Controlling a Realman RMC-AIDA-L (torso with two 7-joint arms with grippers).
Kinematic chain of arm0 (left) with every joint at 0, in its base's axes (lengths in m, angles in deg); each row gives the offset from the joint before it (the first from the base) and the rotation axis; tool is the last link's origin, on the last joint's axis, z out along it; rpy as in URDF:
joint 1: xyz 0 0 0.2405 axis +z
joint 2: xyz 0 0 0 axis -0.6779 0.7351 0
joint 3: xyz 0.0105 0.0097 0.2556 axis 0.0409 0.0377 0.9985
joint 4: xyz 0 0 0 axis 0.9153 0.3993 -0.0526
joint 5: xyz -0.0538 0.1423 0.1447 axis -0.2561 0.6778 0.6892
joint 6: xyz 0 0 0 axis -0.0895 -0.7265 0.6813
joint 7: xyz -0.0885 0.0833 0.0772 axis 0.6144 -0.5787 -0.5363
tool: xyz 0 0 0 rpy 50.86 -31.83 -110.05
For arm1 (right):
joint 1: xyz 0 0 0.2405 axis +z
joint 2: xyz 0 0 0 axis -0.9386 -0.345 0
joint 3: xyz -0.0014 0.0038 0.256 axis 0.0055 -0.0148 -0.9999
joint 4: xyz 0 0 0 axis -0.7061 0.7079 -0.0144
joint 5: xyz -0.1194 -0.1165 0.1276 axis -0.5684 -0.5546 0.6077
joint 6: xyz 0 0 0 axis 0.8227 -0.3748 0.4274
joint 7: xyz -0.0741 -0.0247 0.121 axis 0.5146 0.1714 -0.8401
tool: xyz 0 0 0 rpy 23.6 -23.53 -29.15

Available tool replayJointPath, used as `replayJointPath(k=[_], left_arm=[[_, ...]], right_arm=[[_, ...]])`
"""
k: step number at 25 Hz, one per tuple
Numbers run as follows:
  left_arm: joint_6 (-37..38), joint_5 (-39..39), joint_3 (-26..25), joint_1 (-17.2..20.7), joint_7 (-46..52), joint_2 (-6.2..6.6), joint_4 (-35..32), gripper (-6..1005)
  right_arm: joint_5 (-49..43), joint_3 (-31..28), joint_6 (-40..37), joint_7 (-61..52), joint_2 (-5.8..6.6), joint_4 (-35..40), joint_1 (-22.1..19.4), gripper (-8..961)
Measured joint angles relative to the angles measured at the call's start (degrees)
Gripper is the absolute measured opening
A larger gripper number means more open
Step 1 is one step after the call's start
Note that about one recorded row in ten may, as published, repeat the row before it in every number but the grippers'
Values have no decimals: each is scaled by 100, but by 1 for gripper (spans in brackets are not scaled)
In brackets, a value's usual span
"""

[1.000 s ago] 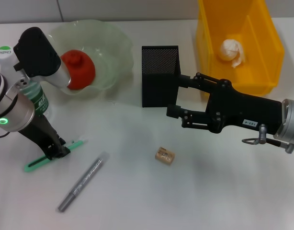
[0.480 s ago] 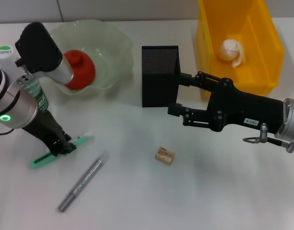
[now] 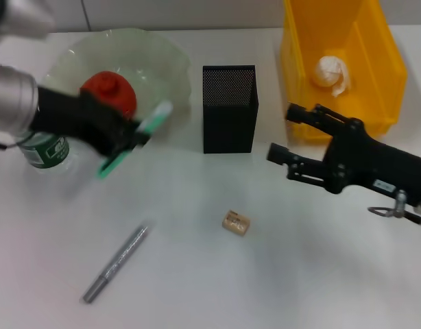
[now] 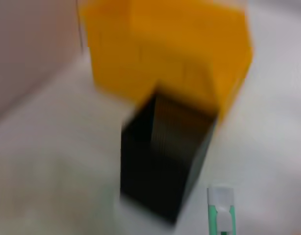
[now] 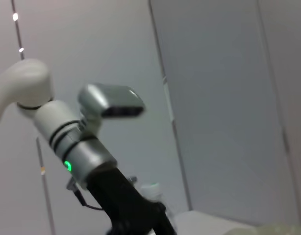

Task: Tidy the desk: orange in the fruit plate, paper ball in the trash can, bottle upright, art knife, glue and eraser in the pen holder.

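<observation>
A green art knife (image 3: 131,140) is clamped in the left gripper (image 3: 125,137), lifted off the white desk (image 3: 265,274) and tilted, its pale tip up toward the black mesh pen holder (image 3: 229,108). The jaws are closed on the knife's middle, which seems to leave the long body free to drop end-first into the holder. In the left wrist view the knife's tip (image 4: 220,210) sits just beside the holder (image 4: 163,161), so the carry looks nearly there.

The right gripper (image 3: 289,140) hovers with its two fingers spread and nothing between them, beside the holder and in front of the yellow trash can (image 3: 382,75), probably clear of the left arm's path. The paper ball (image 3: 332,72) already lies in the can, and the orange (image 3: 107,96) rests in the pale green fruit plate (image 3: 162,58). The bottle (image 3: 46,149) stands upright near the plate. On the desk nearer us, the eraser (image 3: 236,223) and a grey glue pen (image 3: 116,263) wait, well apart.
</observation>
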Motion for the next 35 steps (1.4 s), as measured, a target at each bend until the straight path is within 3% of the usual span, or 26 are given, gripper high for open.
replayJointPath(k=[5,6,7,11,20,21,27,28,30,31,32,35], left_arm=[[-387,-1173,-202,62,-326,-21,62,202],[-734,-1809,-49,146,-617,-27,189,202],[-734,-1809,-49,146,-617,-27,189,202],[-1228,-3004,345,194,-1423,-31,610,202],[-2113,-4243,1105,143,-2553,-34,1256,202],[-2499,-4634,1381,137,-2866,-39,1471,202],[-2643,-4845,1466,129,-3047,-39,1584,201],[-2924,-5456,1654,81,-3712,-51,2007,201],[-2924,-5456,1654,81,-3712,-51,2007,201],[-3026,-6408,1809,-31,-4668,-57,2752,201],[-3029,-6696,1821,-86,-4909,-56,3045,201],[-2955,-7092,1881,-177,-5423,-59,3588,201]], right_arm=[[110,-47,-49,214,15,-292,-85,841],[108,-47,-20,218,15,-324,-94,841],[103,-47,-3,222,16,-348,-94,841],[110,-44,18,228,8,-449,-96,841],[115,-41,18,232,7,-546,-71,840],[115,-41,18,233,6,-551,-74,840],[115,-41,17,233,3,-571,-79,840],[115,-41,17,233,3,-571,-79,840],[115,-41,17,233,1,-576,-83,841],[115,-41,17,229,-3,-581,-87,841],[115,-42,17,228,-5,-584,-89,841],[115,-41,17,228,-8,-617,-79,841]])
